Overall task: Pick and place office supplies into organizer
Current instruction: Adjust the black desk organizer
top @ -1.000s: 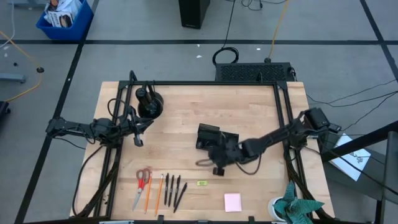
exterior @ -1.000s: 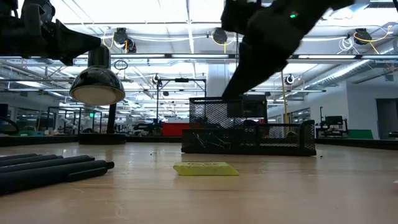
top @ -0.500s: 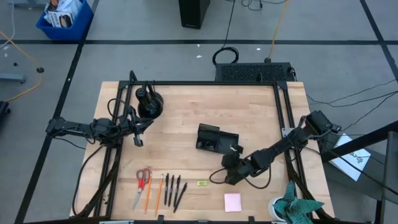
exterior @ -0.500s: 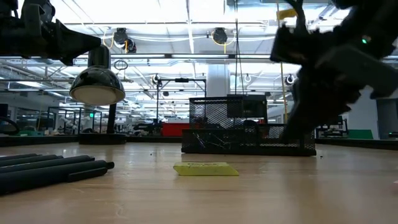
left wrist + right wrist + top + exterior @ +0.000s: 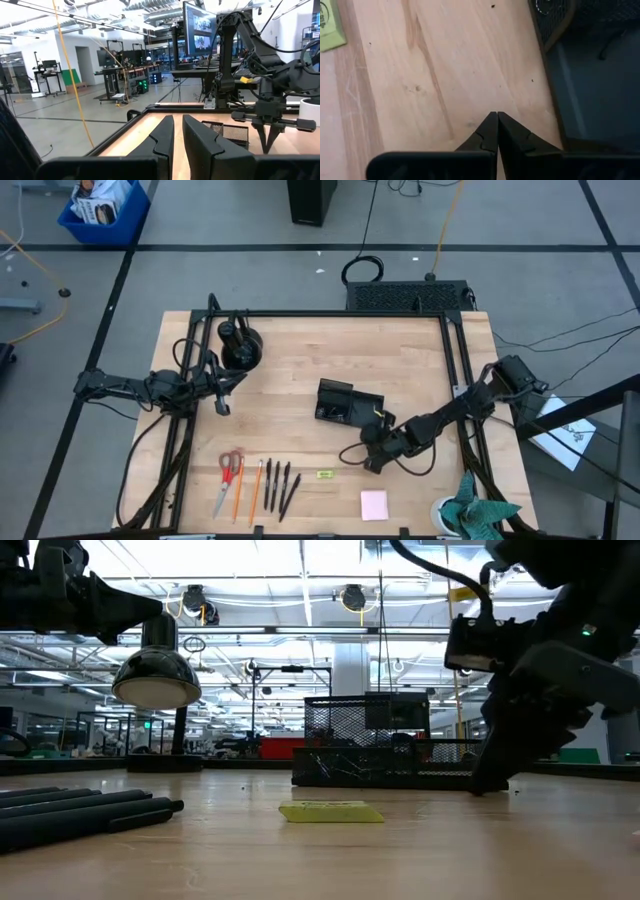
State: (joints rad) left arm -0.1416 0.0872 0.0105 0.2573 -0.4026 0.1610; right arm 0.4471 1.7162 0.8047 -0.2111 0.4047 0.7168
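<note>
The organizer (image 5: 345,404) (image 5: 400,748), a low black mesh tray, stands mid-table. Red-handled scissors (image 5: 230,468), an orange pencil (image 5: 256,491), several black pens (image 5: 280,486) (image 5: 80,808), the yellow-green tag (image 5: 325,474) (image 5: 330,811) and the pink notepad (image 5: 374,504) lie flat along the near edge. My right gripper (image 5: 370,464) (image 5: 496,116) is shut, pointing down close over bare wood just near of the organizer (image 5: 585,70), between it and the tag (image 5: 329,30). My left gripper (image 5: 222,409) (image 5: 178,120) waits at the table's left, fingers a narrow gap apart, holding nothing.
A round black dome-shaped object (image 5: 240,345) (image 5: 155,675) stands at the far left. A teal cloth (image 5: 482,515) sits in a white pot at the near right corner. Black frame rails (image 5: 455,370) run along the table's sides. Bare wood lies between the organizer and the supplies.
My right gripper has left the spot beside the organizer, swinging to the right and a little toward the table's near edge, and has come down close to the wood. It has closed. The supplies have not moved.
</note>
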